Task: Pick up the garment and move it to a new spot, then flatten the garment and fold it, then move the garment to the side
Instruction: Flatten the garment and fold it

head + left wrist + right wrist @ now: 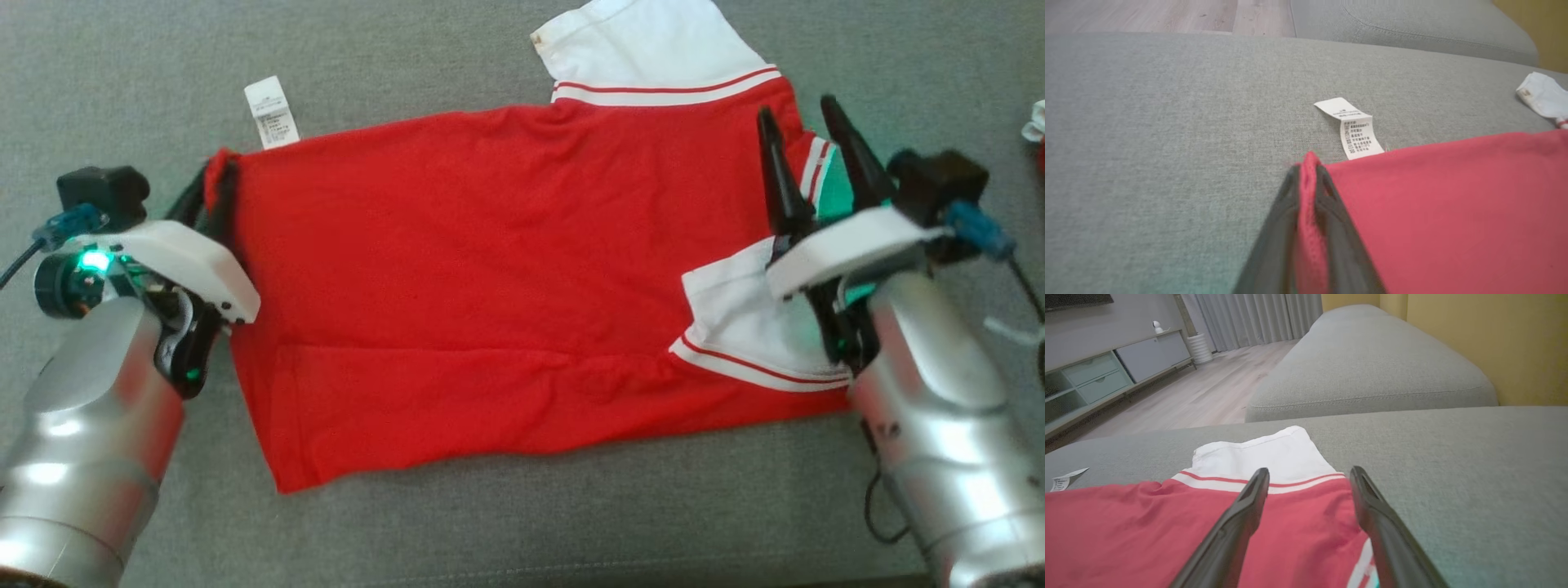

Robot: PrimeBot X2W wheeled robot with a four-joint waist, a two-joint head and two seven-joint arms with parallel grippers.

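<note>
Garment [490, 286] edge in left end effector [1309, 165], right end effector [796, 110] spread

Even soft light; faint shadows; glare on left forearm [49, 474]; wrist-view foregrounds blurred.

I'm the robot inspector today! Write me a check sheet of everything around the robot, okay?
Surface: grey fabric sofa cushion, flat and smooth.
Job's things: red short-sleeved shirt with white striped sleeves, lying flat, near sleeve folded onto the body; white care label sticking out at the far edge.
Clutter: small white-and-red scrap, cut off at the edge.
Grippers: left gripper pinching the shirt's hem corner; right gripper open over the collar end.
Cables: dark cable with blue plug at the right wrist, another at the left.
Surroundings: wooden floor, yellow wall, grey curtains, low cabinet.
</note>
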